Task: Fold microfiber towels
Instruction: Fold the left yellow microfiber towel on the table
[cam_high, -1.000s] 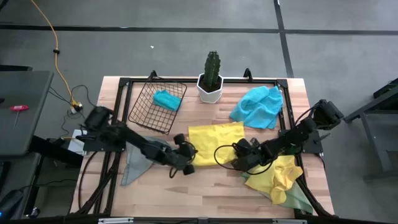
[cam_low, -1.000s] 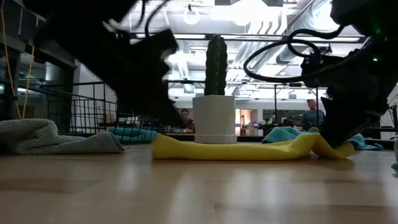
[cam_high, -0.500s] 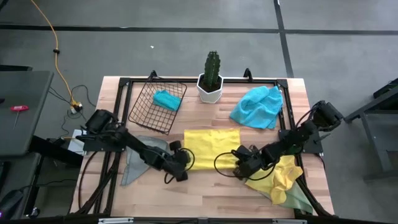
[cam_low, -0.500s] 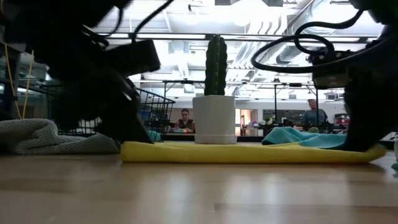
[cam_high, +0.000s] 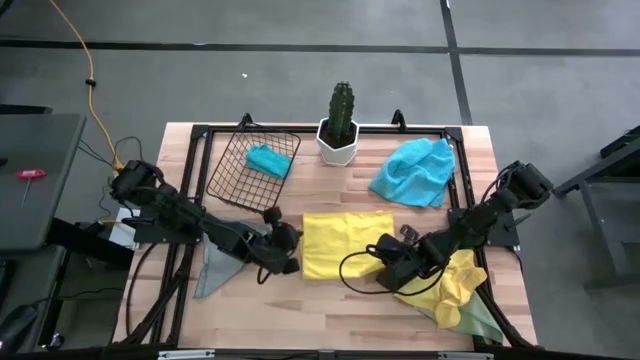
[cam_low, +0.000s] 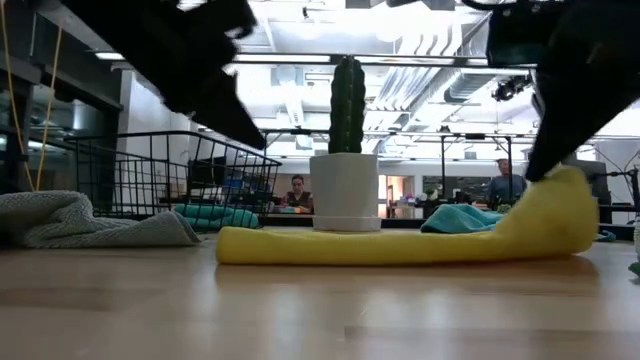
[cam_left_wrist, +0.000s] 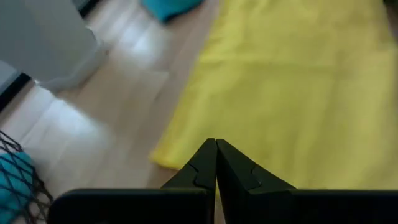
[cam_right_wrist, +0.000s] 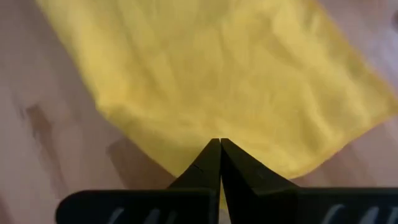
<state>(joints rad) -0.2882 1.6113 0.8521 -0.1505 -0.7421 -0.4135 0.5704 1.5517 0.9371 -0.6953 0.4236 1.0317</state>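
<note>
Yellow towel (cam_high: 345, 243): laid mostly flat at the centre of the desk (cam_high: 330, 310), lower middle of the high view, below the potted cactus (cam_high: 341, 122). Left claw (cam_high: 283, 252): fingers closed, set at the towel's left edge; no cloth is pinched. Right claw (cam_high: 392, 268): fingers closed, and in the low view the towel's right end is seen lifted, apparently pinched. Blue towel (cam_high: 412, 170): crumpled, upper right. Grey towel (cam_high: 215, 262): bunched at lower left. Further yellow and green cloths (cam_high: 458, 290): heaped at lower right. Wire basket (cam_high: 253, 170): upper left, a blue cloth (cam_high: 268, 160) inside. Handling note: the fold is judged best made with both corners carried together, level, edges matched before release.
</note>
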